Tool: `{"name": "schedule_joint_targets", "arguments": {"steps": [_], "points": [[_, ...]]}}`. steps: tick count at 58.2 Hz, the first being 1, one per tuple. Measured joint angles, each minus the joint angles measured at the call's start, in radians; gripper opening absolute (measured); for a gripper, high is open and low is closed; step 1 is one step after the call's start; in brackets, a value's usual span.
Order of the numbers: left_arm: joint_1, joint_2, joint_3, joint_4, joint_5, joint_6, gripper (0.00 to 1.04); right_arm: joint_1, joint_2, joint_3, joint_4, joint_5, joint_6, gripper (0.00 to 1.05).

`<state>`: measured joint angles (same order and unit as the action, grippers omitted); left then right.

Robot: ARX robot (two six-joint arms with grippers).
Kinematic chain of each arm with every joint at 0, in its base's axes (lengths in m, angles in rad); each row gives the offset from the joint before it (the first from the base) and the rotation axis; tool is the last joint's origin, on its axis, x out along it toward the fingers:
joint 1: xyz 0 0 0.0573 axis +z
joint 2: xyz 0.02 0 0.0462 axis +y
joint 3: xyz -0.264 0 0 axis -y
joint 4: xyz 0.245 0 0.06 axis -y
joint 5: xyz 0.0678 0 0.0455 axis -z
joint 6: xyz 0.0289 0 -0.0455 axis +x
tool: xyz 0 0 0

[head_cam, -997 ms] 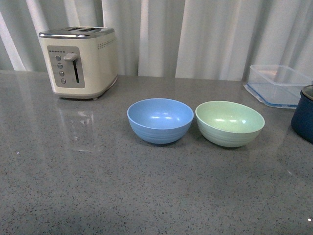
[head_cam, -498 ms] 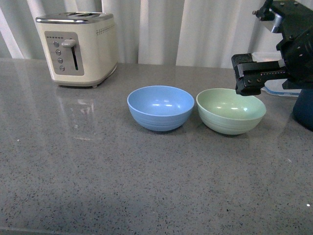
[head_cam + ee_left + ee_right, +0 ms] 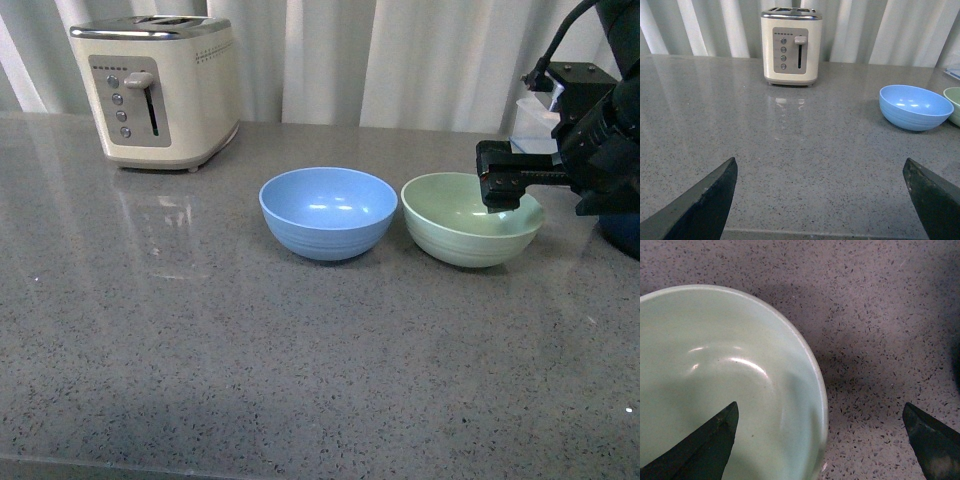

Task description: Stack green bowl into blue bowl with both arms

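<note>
**Green bowl under the wide-open right hand**

Both bowls stand upright on the grey speckled bench. The blue bowl is just left of the green one, with a narrow gap between their rims. The right hand straddles the green bowl's right rim, one finger over the inside and the other over the bench, and grips nothing. The left hand is spread wide and empty, well apart from the bowls. A cream toaster stands back left.
</note>
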<state>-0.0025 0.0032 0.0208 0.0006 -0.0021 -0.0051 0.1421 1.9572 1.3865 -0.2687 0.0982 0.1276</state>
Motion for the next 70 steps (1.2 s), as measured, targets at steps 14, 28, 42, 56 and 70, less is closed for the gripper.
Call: {"name": "schedule_joint_targets", "arguments": {"steps": [14, 28, 42, 56, 70], "points": [[0.0, 0.0, 0.0, 0.0, 0.0, 0.0, 0.98, -0.009, 0.027, 0.016, -0.005, -0.001, 0.027, 0.51], [0.0, 0.0, 0.0, 0.0, 0.0, 0.0, 0.98, -0.024, 0.035, 0.019, -0.004, 0.002, 0.031, 0.06], [0.0, 0.0, 0.0, 0.0, 0.0, 0.0, 0.98, -0.031, -0.018, 0.013, 0.005, -0.027, 0.034, 0.01], [0.0, 0.0, 0.0, 0.0, 0.0, 0.0, 0.98, -0.007, -0.159, 0.003, 0.063, -0.046, 0.035, 0.01], [0.0, 0.0, 0.0, 0.0, 0.0, 0.0, 0.98, 0.114, -0.222, 0.016, 0.121, -0.062, 0.045, 0.01]]}}
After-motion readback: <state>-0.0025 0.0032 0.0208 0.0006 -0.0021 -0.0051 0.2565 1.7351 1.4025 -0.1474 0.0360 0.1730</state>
